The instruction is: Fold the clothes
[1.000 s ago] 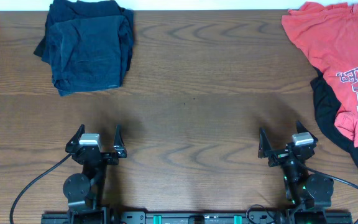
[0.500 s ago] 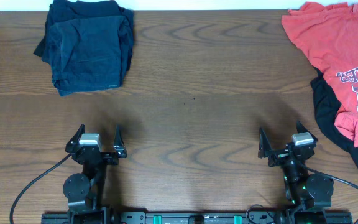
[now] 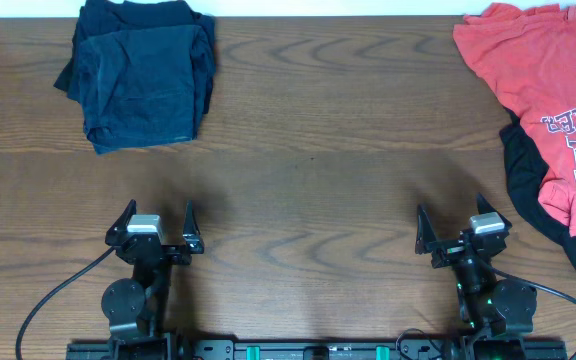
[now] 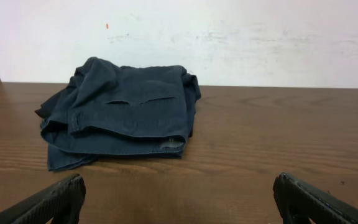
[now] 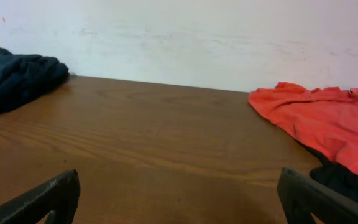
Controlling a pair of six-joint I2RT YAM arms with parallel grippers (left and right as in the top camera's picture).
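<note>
Holding left claw and right claw wide and empty, we judged the crumpled red printed T-shirt at two o'clock unfolded; next, the right claw needed to reach it.

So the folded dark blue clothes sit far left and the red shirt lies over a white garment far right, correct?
Not quite. The garment under the red shirt is black, not white; the overhead view shows it. The dark blue clothes are far left.
</note>
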